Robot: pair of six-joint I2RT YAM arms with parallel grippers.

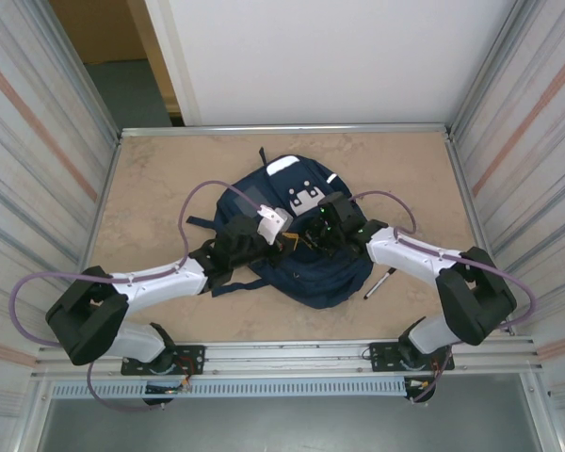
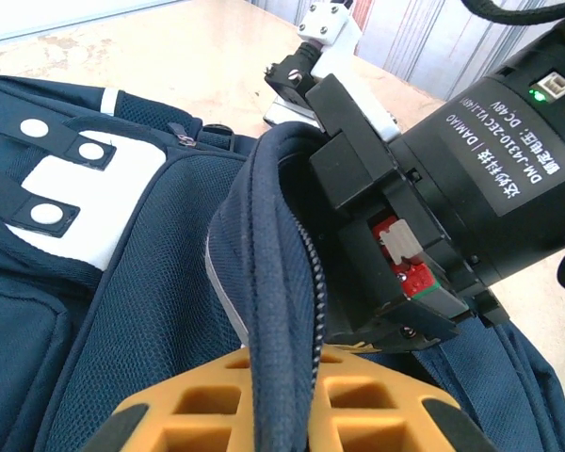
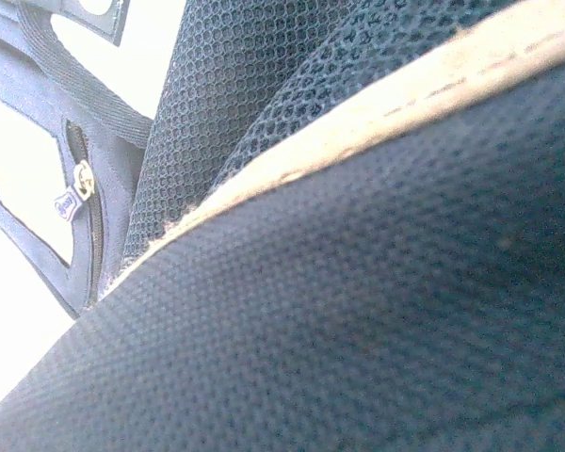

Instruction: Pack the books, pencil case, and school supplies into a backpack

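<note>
The navy backpack (image 1: 297,259) lies in the middle of the table, with its pale patches (image 2: 38,202) toward the far side. My left gripper (image 2: 284,381) is shut on the backpack's zip edge (image 2: 292,282), and the yellow fingers (image 2: 193,405) pinch the rim from both sides. My right gripper (image 1: 318,235) reaches into the opening beside it, fingers hidden by fabric; its black wrist housing (image 2: 471,169) fills the gap. The right wrist view presses against navy backpack cloth (image 3: 339,320). A black marker pen (image 1: 379,282) lies on the table right of the backpack. The books and the pencil case are out of view.
Ribbed metal walls (image 1: 38,160) close in the beige tabletop (image 1: 169,179) on the left and right, and a white panel (image 1: 330,56) stands at the back. Purple cables (image 1: 193,202) loop above both arms. A loose strap (image 1: 200,222) trails left of the backpack.
</note>
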